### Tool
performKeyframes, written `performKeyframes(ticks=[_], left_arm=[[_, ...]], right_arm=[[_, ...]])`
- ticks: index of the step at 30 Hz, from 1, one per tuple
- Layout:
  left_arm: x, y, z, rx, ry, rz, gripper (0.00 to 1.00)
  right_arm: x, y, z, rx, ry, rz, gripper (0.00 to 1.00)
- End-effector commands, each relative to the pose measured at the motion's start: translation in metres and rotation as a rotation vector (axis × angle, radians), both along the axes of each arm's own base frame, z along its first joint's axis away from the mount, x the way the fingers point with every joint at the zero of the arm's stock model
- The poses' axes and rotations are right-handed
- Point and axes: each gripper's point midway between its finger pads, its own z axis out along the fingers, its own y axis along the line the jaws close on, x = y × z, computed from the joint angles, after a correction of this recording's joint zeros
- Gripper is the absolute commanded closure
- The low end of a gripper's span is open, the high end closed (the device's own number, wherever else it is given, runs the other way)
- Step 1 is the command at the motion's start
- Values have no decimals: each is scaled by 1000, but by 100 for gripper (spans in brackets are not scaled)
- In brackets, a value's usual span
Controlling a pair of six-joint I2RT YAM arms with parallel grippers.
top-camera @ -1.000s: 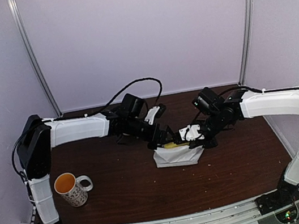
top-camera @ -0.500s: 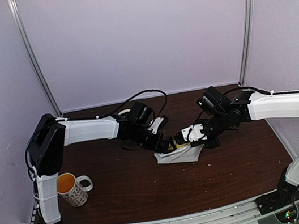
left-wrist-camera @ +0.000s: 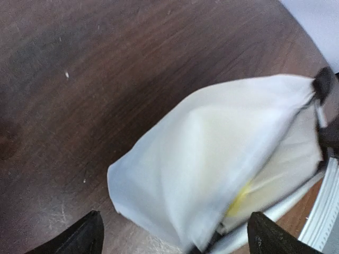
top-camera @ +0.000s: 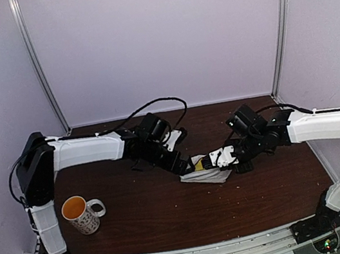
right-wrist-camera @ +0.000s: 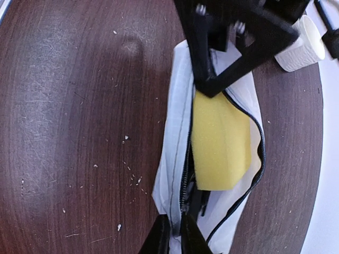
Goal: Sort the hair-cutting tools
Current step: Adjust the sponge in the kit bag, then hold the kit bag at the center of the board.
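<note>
My right gripper point(right-wrist-camera: 174, 235) sits at the bottom edge of its wrist view. Its two fingers are almost together, pinching the zip edge of the white pouch point(right-wrist-camera: 176, 148). From above, that gripper point(top-camera: 211, 161) meets the pouch point(top-camera: 208, 177) just right of the frame's centre, on the dark wooden desk point(top-camera: 146, 216).

My left gripper point(left-wrist-camera: 177, 238) is spread wide. One fingertip shows at the lower left of its wrist view and the other at the lower right, with the pouch point(left-wrist-camera: 212, 159) bulging between them. I can't tell whether either finger touches the cloth there. In the right wrist view, one of its fingers point(right-wrist-camera: 204, 63) comes down from the top of the frame, and its tip is at the upper end of the yellow sponge point(right-wrist-camera: 220, 143). In the overhead view, this gripper point(top-camera: 186, 162) is at the pouch's left end.

The pouch mouth gapes open along the zip, and the sponge lies inside it, filling most of the opening. Below the sponge's lower end, near the zip, a dark shape point(right-wrist-camera: 197, 201) lies inside the pouch. It may be one of the hair-cutting tools, but too little shows to say which.

A mug point(top-camera: 83, 214) with orange inside stands at the lower left of the overhead view, well apart from the pouch.
</note>
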Motion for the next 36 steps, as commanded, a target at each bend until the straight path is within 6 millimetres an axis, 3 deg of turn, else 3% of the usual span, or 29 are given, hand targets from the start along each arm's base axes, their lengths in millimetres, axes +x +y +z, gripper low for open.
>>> performKeyframes(ticks=[1,3,5,8,11,13,14,15,16,17,18,19,21,24,26,28,29,36], left_arm=[[5,-8,109,-242,-214,-19,2],[4,-2,131,-291,-263,-1,2],[4,9,143,-299,-309,33,2],[2,29,162,-320,-403,71,2],[-2,53,183,-346,-519,111,2],[9,73,195,-360,-578,244,2],[23,93,190,-324,-566,407,2],[25,92,184,-310,-550,385,3],[22,85,178,-292,-542,310,10],[19,78,172,-275,-526,248,25],[16,74,162,-257,-493,213,37],[15,72,149,-227,-448,207,42],[7,65,124,-224,-327,194,42],[-3,56,92,-253,-174,212,44],[-6,49,77,-271,-92,217,45],[-5,42,68,-290,-49,226,47],[-4,39,65,-305,-36,227,48],[8,29,43,-313,56,256,56]], right_arm=[[9,3,32,80,1,-57,84],[13,3,37,91,16,-72,80],[17,3,39,98,26,-93,72],[15,2,48,129,53,-98,68],[16,2,68,190,84,-136,60],[19,2,88,241,106,-167,57],[22,3,99,272,119,-189,54],[27,3,110,318,144,-236,48],[33,3,121,356,142,-258,40],[41,2,130,395,147,-303,15],[48,1,137,430,159,-353,2],[53,-2,142,446,158,-383,0],[64,-10,153,519,153,-447,0],[68,-12,140,543,243,-488,2],[57,0,131,494,384,-439,22],[49,10,115,448,526,-448,41],[46,13,106,443,579,-448,45],[28,24,71,407,718,-435,53]])
